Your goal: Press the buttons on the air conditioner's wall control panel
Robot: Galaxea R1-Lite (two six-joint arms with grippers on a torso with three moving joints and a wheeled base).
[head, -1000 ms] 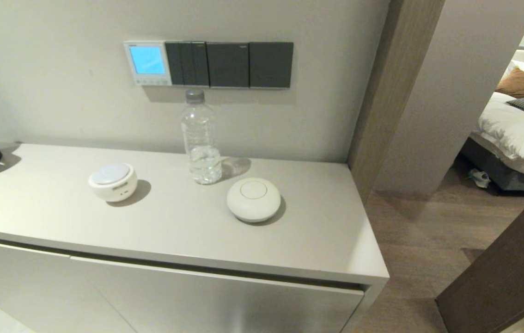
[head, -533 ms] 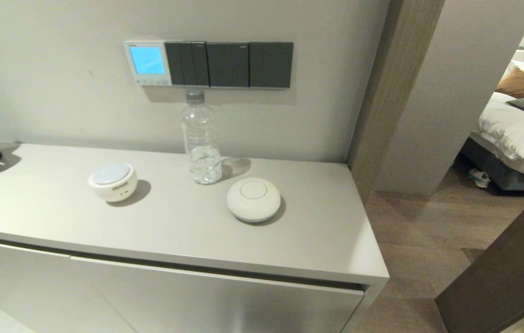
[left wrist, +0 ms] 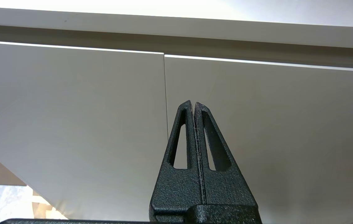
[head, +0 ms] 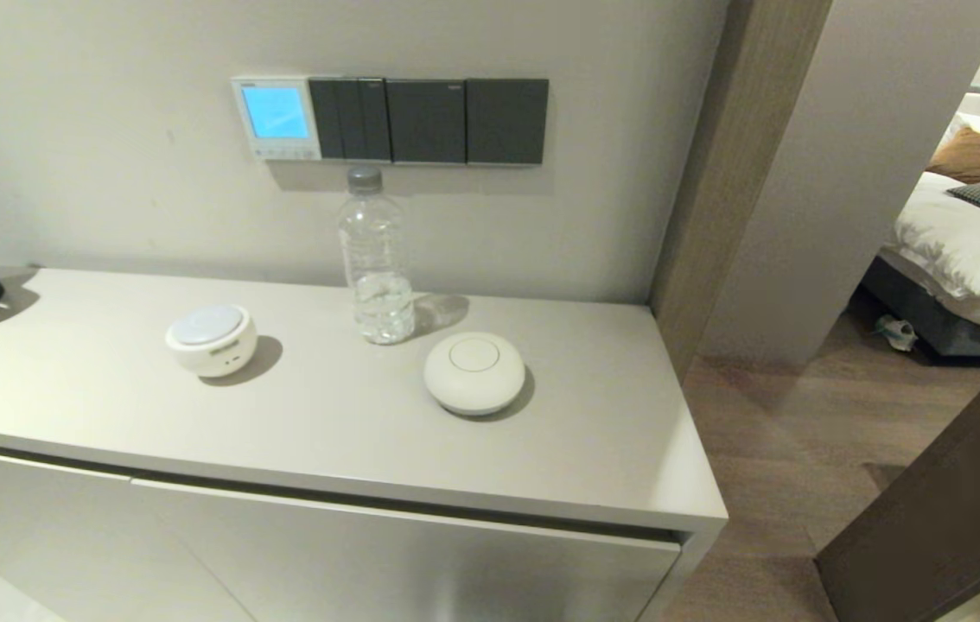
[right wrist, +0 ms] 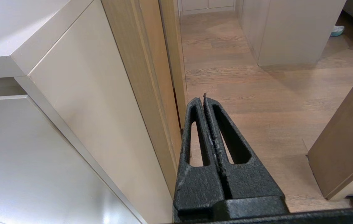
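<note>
Wall and cabinet seen from the head camera. The control panel (head: 276,117), a small white square with a lit light-blue screen, is fixed to the wall at about 11 o'clock in the view, touching the left end of a row of dark grey switch plates (head: 429,121). The buttons (head: 285,153) form a pale row along the panel's lower edge, under the screen. On the cabinet top (head: 611,441) a clear water bottle (head: 375,259) stands upright just below the switch plates; a round white device (head: 211,339) sits at its 8 o'clock and a white dome-shaped puck (head: 474,372) at its 5 o'clock, each apart from the bottle.

Neither arm appears in the head view. The left gripper (left wrist: 194,104), jaws pressed together on nothing, is low before the cabinet doors (left wrist: 70,109). The right gripper (right wrist: 203,97), jaws likewise closed and empty, is by the cabinet's right corner above the wood floor (right wrist: 257,93).
</note>
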